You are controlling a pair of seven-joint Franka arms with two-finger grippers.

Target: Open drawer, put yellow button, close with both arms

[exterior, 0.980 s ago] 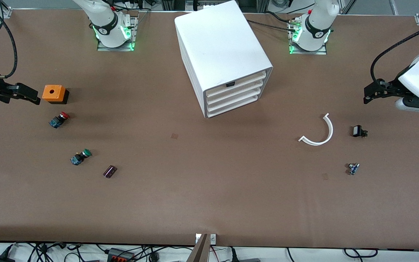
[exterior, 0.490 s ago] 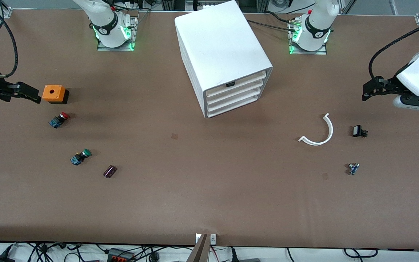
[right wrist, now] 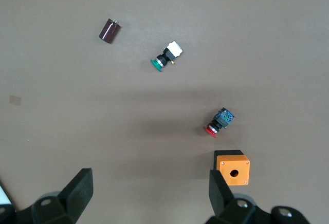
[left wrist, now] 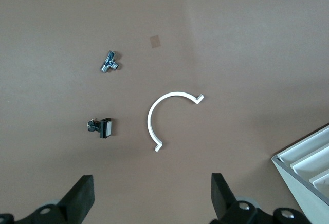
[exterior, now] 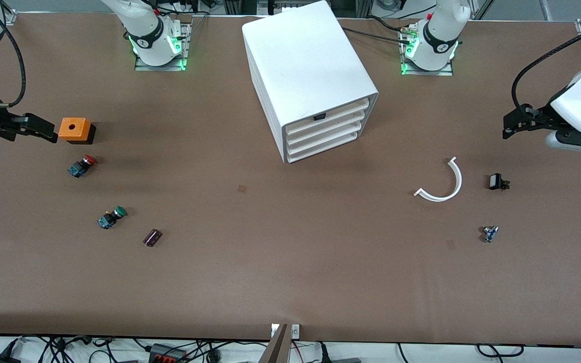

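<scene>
The white cabinet (exterior: 305,65) stands at the table's middle, near the arm bases. Its top drawer (exterior: 338,112) is shut, like the three below it. A corner of the cabinet shows in the left wrist view (left wrist: 308,162). The yellow button is out of view. My left gripper (exterior: 515,126) hangs open and empty over the table at the left arm's end; its wrist view shows the fingers wide apart (left wrist: 152,203). My right gripper (exterior: 38,130) is open and empty beside an orange box at the right arm's end (right wrist: 149,198).
Orange box with a hole (exterior: 74,129), red-capped button (exterior: 82,165), green-capped button (exterior: 112,217) and dark cylinder (exterior: 152,237) lie at the right arm's end. White curved strip (exterior: 447,189), small black part (exterior: 497,182) and small metal part (exterior: 489,233) lie at the left arm's end.
The left gripper has shifted slightly upward in the front view. Nothing on the table has moved, and the drawers stay shut.
</scene>
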